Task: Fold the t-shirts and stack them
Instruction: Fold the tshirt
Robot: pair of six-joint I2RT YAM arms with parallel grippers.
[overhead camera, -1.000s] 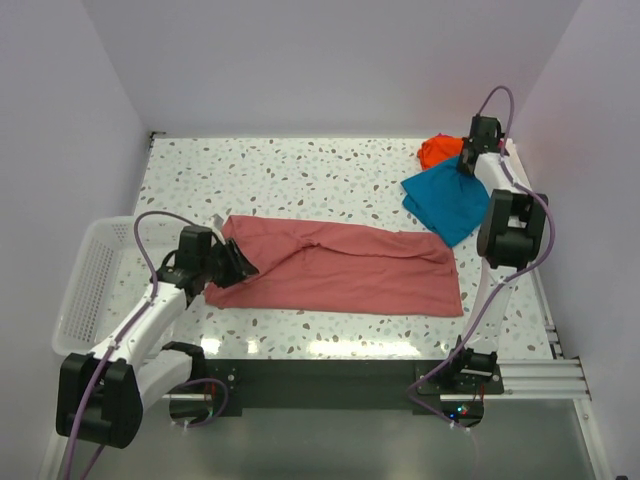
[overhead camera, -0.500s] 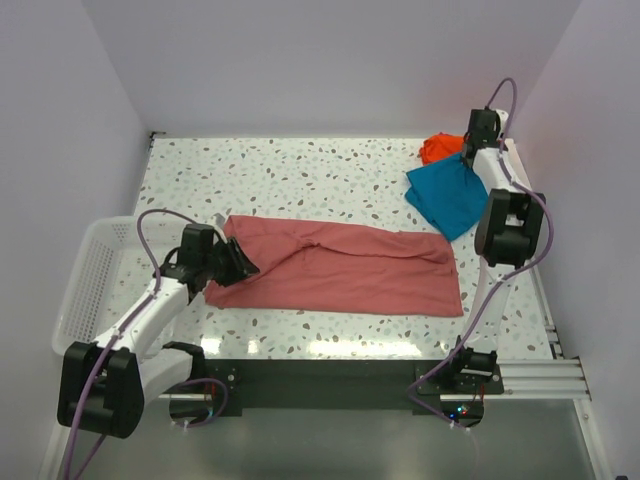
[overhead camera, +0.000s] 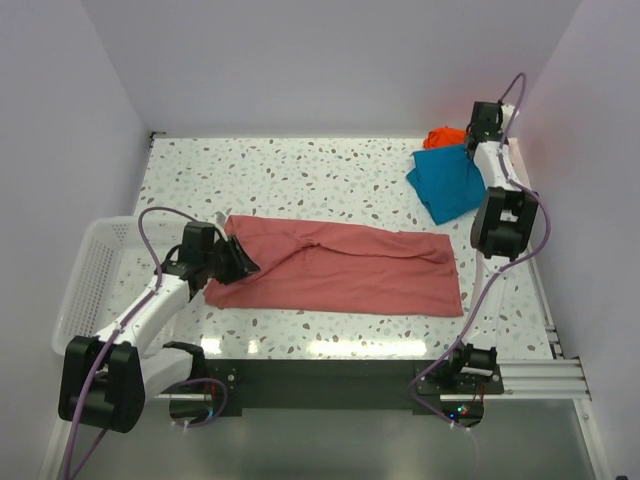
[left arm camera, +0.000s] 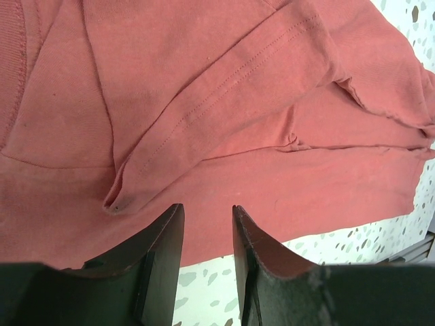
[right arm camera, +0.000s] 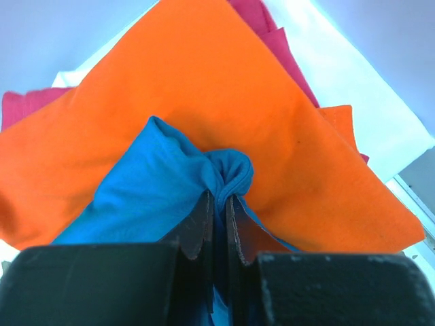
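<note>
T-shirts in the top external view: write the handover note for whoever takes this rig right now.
Left gripper: open, holding nothing, at the left end of the dusty-red t-shirt.
Right gripper: shut on a bunched fold of the teal-blue t-shirt, above the orange t-shirt.
Where: red lies as a long band across the table's middle; orange lies on the magenta t-shirt in the far right corner.
Done: red looks folded lengthwise; orange is stacked on magenta.
Left: probably settle teal on that stack, then finish folding red and add it.

White arm links (overhead camera: 150, 306), black joints (overhead camera: 503, 225), purple cables (overhead camera: 165, 209); black gripper fingers (left arm camera: 162, 252).
</note>
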